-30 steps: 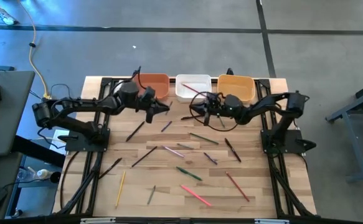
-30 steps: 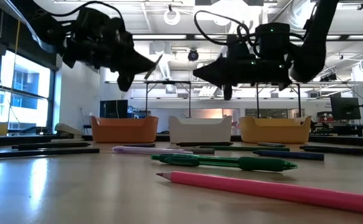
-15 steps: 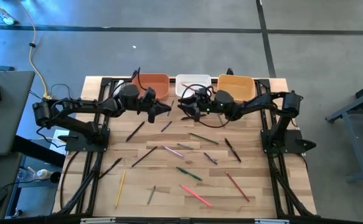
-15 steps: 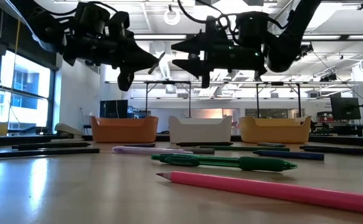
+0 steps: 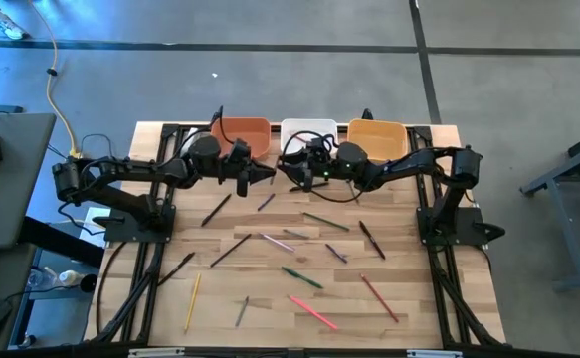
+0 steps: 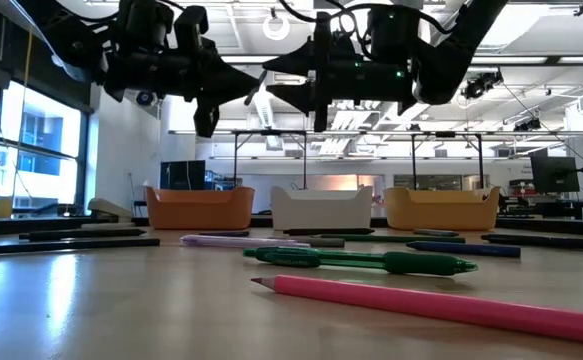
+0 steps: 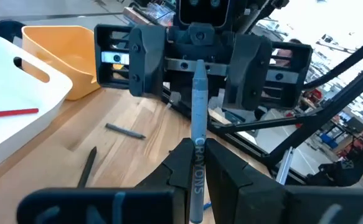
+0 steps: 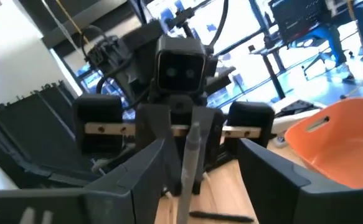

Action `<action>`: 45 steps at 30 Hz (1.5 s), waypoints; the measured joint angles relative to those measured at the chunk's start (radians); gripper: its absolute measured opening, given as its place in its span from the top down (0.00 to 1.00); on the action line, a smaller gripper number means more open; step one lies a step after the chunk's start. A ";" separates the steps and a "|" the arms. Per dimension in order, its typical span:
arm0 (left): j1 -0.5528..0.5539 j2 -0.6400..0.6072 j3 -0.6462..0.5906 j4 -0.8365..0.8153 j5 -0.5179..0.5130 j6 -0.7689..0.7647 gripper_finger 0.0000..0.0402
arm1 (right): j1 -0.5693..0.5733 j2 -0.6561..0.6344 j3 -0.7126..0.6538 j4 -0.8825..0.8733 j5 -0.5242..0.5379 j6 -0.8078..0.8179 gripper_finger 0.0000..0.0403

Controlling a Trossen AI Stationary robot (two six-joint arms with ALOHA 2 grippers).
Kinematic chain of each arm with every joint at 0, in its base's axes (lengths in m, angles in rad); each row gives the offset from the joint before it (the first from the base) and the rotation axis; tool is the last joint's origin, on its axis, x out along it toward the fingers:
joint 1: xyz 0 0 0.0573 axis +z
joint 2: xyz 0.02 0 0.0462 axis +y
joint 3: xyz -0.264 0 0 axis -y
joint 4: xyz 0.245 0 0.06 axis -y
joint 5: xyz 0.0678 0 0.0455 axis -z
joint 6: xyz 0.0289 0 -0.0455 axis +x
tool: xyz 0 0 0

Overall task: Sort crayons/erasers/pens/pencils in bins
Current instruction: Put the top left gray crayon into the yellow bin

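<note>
Above the far middle of the table (image 5: 220, 288), the right gripper (image 5: 290, 171) now faces the left gripper (image 5: 266, 171) nose to nose, just in front of the white bin (image 5: 309, 126). A second ago the right arm hung nearer the yellow-orange bin (image 5: 377, 126), its jaws close together. It has since swung across and spread its fingers (image 8: 141, 165) wide, and they hold nothing. The left gripper has barely stirred, its fingers (image 7: 175, 168) still pinched on a grey crayon (image 7: 198, 118) whose free end points steeply upward.

In the right wrist view the crayon (image 8: 190, 155) stands between the two open fingers, though it is unclear whether its tip is already inside them or only lined up with the gap. The move looks like the start of a handover in mid-air (the jaws would have to close on the free end before the left lets go), which would leave the right arm to carry the crayon to a bin.

The terracotta bin (image 5: 253, 126) sits just behind the left gripper. The white one already holds a red stick (image 7: 7, 113). Most of the work is still ahead: a pink stick (image 5: 312, 311), a green pen (image 5: 301, 277) and many others lie scattered across the near half of the table.
</note>
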 joint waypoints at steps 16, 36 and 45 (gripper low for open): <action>-0.026 0.075 0.065 0.055 0.007 -0.013 0.94 | 0.001 0.000 0.000 0.014 0.006 -0.027 0.64; -0.018 0.084 0.067 0.055 0.011 0.013 0.94 | -0.002 0.000 0.000 0.024 -0.001 -0.052 0.85; -0.018 0.084 0.067 0.056 0.011 0.013 0.94 | -0.009 0.000 0.000 0.028 -0.014 -0.053 0.83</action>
